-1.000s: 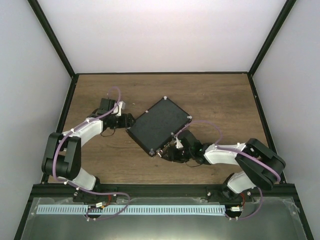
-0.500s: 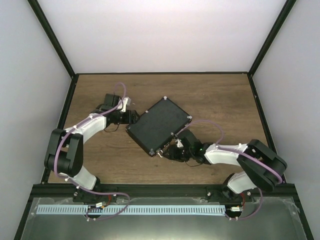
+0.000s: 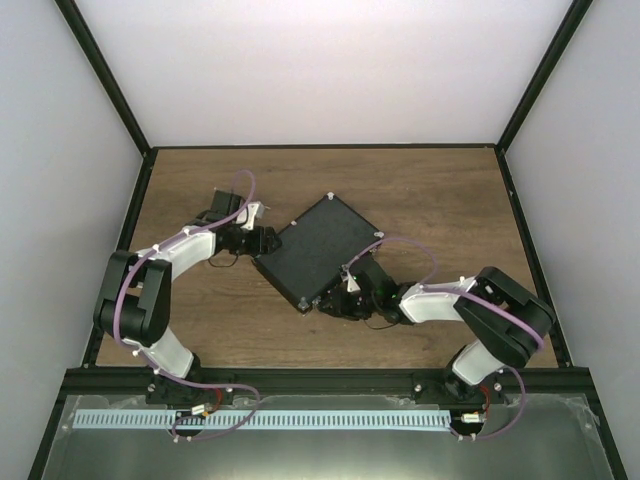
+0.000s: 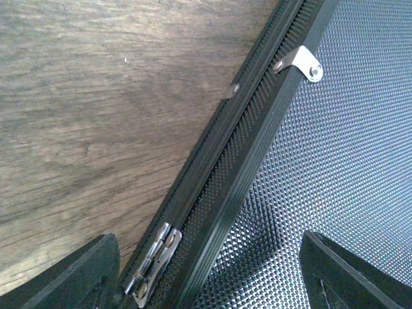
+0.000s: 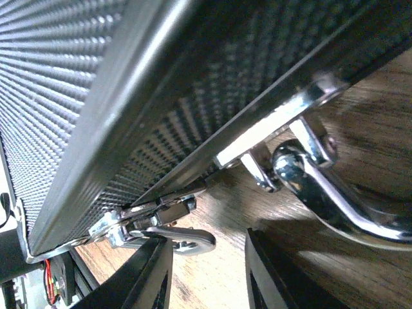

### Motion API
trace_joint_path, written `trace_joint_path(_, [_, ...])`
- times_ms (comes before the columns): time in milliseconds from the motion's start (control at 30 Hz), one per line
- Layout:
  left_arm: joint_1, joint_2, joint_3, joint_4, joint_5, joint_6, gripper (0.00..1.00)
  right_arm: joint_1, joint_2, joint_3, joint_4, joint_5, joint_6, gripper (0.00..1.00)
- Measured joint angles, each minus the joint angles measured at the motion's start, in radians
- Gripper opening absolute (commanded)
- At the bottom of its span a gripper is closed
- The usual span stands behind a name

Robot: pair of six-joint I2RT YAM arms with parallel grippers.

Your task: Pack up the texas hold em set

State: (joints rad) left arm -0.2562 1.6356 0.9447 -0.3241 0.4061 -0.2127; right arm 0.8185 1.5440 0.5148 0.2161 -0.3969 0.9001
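Lying shut, the case sits between left gripper and right gripper.

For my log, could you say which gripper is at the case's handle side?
The right gripper: its camera shows the silver handle and latch; the left gripper faces a hinge.

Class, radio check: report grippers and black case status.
Left gripper open, straddling hinge edge. Right gripper open at silver latch. Textured black hinged case closed on wooden table.
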Motion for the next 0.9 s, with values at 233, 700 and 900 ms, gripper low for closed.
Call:
trace_joint_path(233, [-0.002, 0.0, -0.008, 0.001, 0.009, 0.007, 0.78, 0.0, 0.018, 0.0, 0.019, 0.005, -0.011, 0.22])
trace_joint_path(700, [-0.002, 0.014, -0.011, 0.024, -0.013, 0.012, 0.75, -0.003, 0.059, 0.004, 0.083, 0.003, -0.004, 0.11])
trace_joint_path(900, [-0.002, 0.01, -0.024, 0.055, -0.029, 0.014, 0.75, -0.004, 0.077, 0.014, 0.105, 0.001, 0.002, 0.08])
